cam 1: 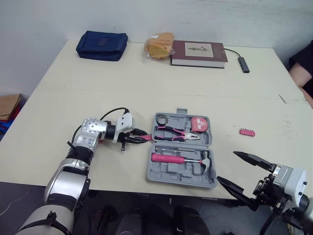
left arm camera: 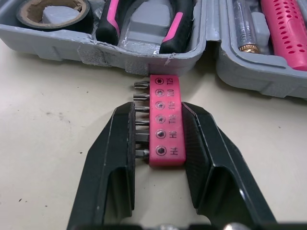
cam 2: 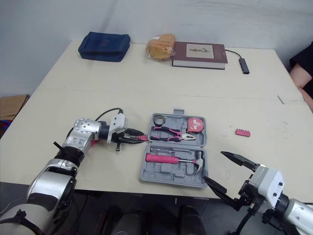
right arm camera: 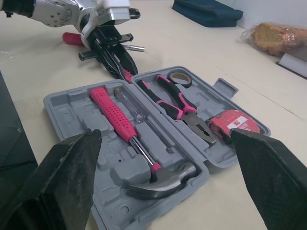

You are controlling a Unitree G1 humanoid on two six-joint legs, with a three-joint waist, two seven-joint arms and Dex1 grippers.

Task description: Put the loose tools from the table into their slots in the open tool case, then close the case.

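1. Fingers of the left gripper are clamping the pink bit holder across its width: one pad is pressing the bit tips, the other the pink strip. The holder is lying flat on the table, its far end just short of the tool case wall.
2. Step in hand, as judged: lifting this holder into its slot. The grip is covering about the two thirds nearest the wrist, so the free end may be drooping on the lift. Keeping it level and rising clear of the wall before moving forward is looking advisable. The bits, being squeezed end-on, may be sliding in the strip.
3. Fingers of the right gripper are standing wide apart and holding nothing, with the case's near corner just beside them.
4. Case half directly ahead of the left fingertips is holding the tape roll, pliers and tape measure.
5. Other half is holding the hammer and a slim screwdriver, with several recesses standing empty.
6. Second bit holder is lying loose beyond the right fingertips, well apart from the case
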